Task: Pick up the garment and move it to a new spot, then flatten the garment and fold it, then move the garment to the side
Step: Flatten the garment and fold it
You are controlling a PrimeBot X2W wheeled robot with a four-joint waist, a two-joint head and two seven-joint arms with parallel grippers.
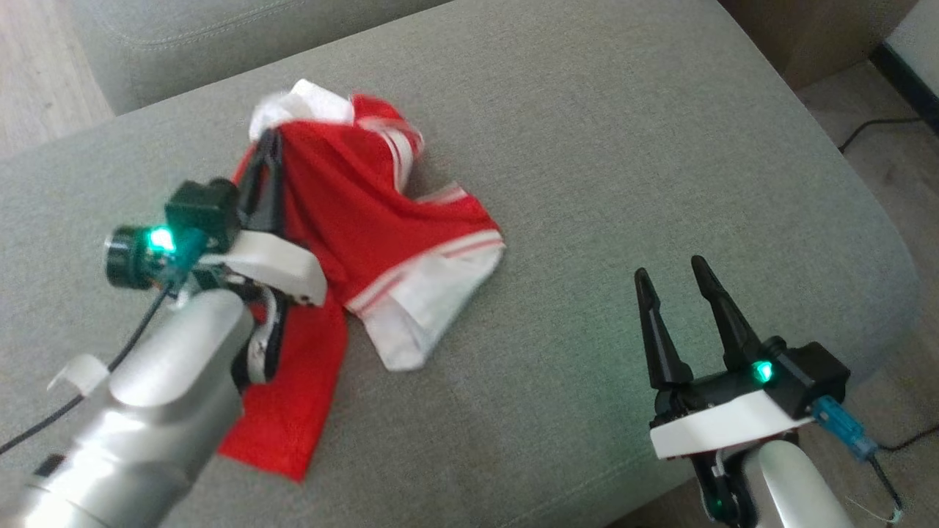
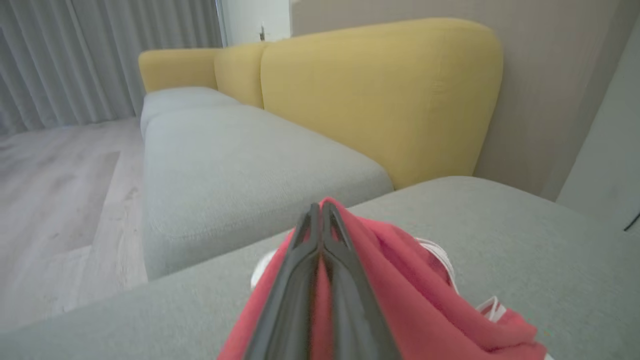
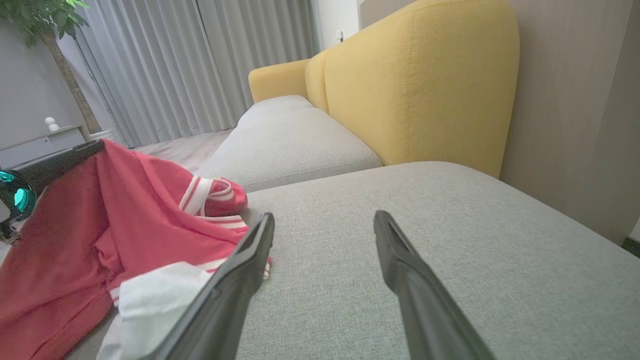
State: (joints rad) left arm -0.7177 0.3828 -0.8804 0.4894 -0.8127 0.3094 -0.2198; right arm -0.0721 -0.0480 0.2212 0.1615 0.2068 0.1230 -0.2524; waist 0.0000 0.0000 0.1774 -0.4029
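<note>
Left pincer (image 1: 270,141) is fully closed on a fold of the red and white garment (image 1: 381,220). Red cloth is pinched between my two fingers and drapes off both sides. From that grip the garment hangs down like a tent, with its lower part lying on the left half of the grey sofa cushion (image 1: 623,147). Right pincer (image 1: 670,270) stands wide open and holds nothing. It is low over the near right part of the cushion, apart from the garment.
</note>
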